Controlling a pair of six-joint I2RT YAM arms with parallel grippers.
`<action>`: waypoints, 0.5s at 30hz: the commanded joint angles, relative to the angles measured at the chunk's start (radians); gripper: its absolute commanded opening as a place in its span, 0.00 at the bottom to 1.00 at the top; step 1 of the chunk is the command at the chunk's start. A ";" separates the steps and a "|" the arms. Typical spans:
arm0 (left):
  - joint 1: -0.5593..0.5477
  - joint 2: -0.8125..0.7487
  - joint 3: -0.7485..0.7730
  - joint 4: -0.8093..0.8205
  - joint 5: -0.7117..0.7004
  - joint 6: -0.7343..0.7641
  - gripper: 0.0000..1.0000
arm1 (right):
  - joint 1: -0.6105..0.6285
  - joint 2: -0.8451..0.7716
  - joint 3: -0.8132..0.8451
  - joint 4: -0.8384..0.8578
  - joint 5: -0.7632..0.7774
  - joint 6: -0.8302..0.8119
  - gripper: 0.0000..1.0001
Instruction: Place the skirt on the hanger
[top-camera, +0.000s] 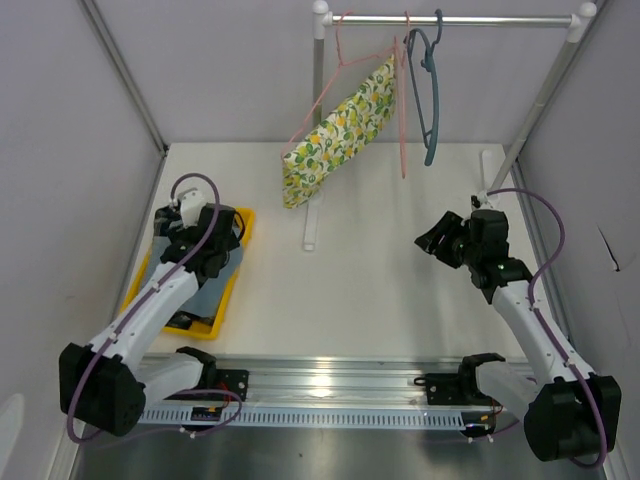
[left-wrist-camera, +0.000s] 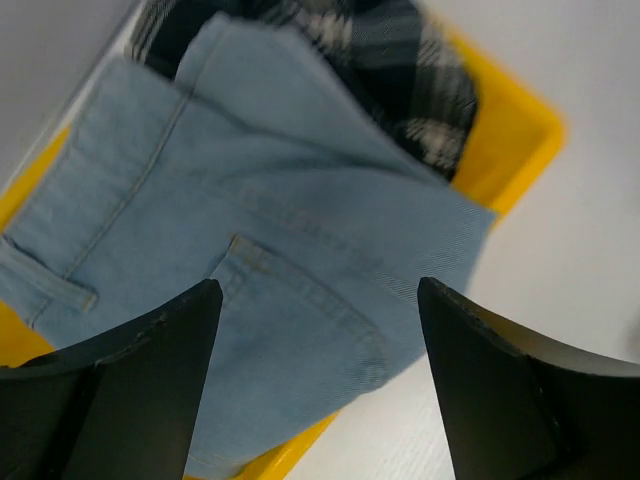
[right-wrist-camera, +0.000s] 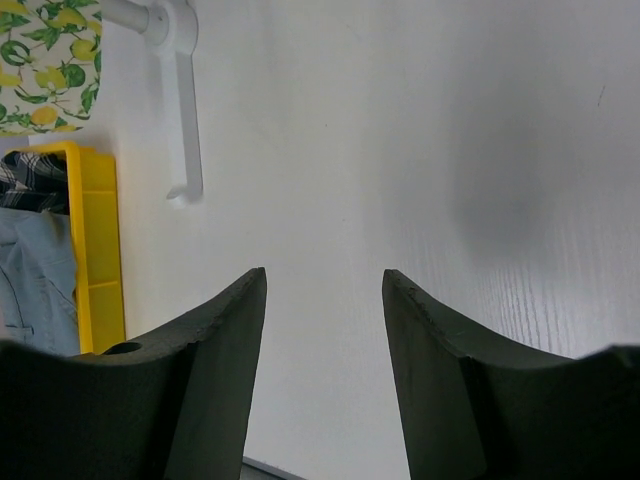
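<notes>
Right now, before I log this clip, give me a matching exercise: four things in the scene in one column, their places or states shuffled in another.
Things:
1. skirt
2. blue-grey hanger
3. denim garment
4. right gripper

Places or states:
A. lying in the yellow tray
B. open, above the tabletop
C. hanging from a pink hanger at the rail
D. hanging on the rail with nothing on it

Pairs: 1-C, 2-D, 3-A, 4-B

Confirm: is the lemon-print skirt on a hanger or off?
On: the lemon-print skirt hangs from the pink wire hanger hooked over the rail.
</notes>
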 joint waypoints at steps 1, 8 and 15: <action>0.047 0.013 -0.036 0.024 0.039 -0.168 0.89 | 0.014 -0.023 -0.012 0.041 -0.021 -0.014 0.56; 0.122 0.148 -0.067 0.113 0.094 -0.208 0.98 | 0.050 -0.034 -0.025 0.041 -0.011 -0.011 0.56; 0.200 0.252 -0.122 0.188 0.193 -0.240 0.94 | 0.063 -0.027 -0.025 0.044 -0.014 -0.013 0.56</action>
